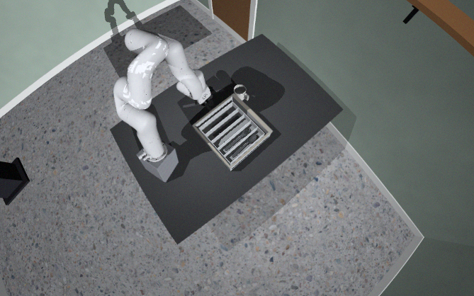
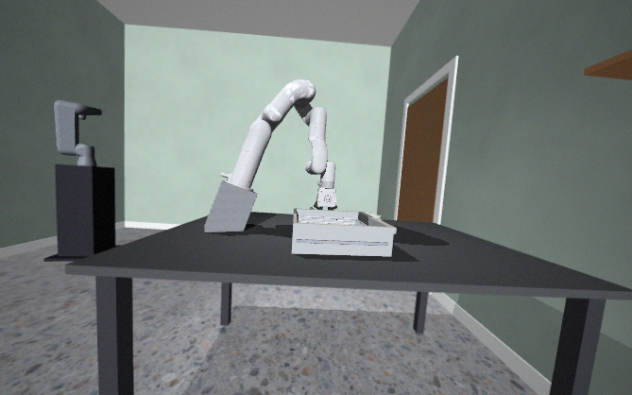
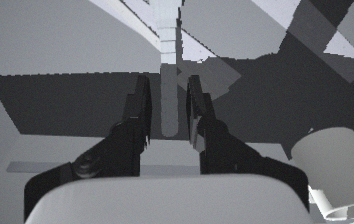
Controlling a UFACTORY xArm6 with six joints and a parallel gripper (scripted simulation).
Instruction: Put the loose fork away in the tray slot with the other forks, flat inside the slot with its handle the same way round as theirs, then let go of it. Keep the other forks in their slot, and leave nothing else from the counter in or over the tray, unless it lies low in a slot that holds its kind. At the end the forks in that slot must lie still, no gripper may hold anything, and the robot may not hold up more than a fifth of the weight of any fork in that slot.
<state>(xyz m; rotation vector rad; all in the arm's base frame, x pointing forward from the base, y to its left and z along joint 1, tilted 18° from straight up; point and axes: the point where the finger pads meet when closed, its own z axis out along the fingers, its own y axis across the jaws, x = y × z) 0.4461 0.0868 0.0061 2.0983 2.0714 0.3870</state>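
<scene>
The loose fork (image 3: 169,107) is a pale grey strip running lengthwise between my fingers in the wrist view, its rounded end toward the camera. My gripper (image 3: 168,91) (image 1: 206,102) (image 2: 327,207) is partly open and straddles the fork with a small gap on each side. It hangs low at the far left corner of the white slotted tray (image 1: 268,130) (image 2: 340,243). Dark cutlery (image 1: 245,139) lies in the tray's right-hand slots; I cannot tell forks from the rest. In the top and exterior views the arm hides the fork.
A white mug (image 1: 240,90) (image 3: 329,165) stands on the dark table (image 1: 194,191) (image 2: 210,255) just behind the tray's far corner, close to my right finger. The arm's base (image 1: 157,165) sits left of the tray.
</scene>
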